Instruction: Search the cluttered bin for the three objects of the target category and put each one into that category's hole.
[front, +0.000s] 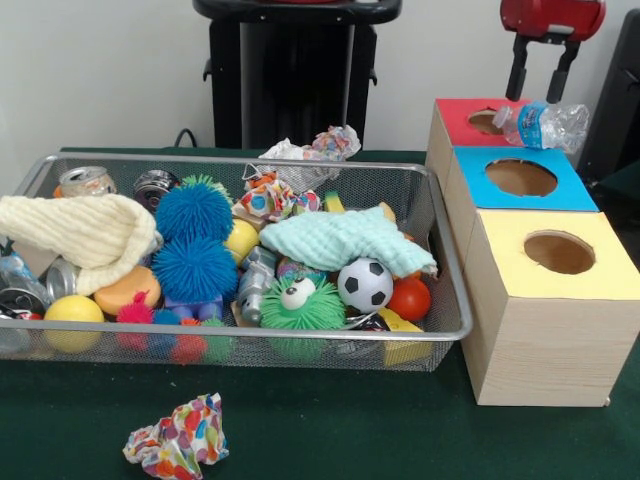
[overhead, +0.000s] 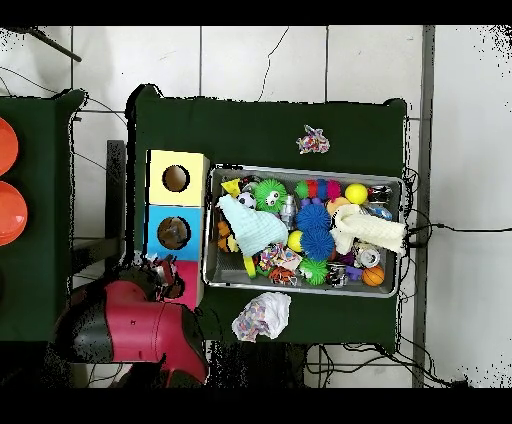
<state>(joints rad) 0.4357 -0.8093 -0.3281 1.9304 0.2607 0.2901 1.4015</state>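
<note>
The gripper (front: 541, 75) hangs above the red box (front: 462, 118), its two black fingers (front: 517, 68) spread with nothing between them. Just below the jaws, a clear plastic bottle (front: 543, 126) lies tilted across the red box's hole (front: 486, 122); its blue label is too small to read. The wire bin (front: 447, 262) of toys sits well off to the side.

Counted: 3 boxes (front: 545, 290) with 1 hole each, 1 mesh bin (front: 440, 225), 2 blue spiky balls (front: 195, 212), 1 soccer ball (front: 365, 284), 2 cloths (front: 340, 240), 1 plastic bottle (front: 543, 125).
</note>
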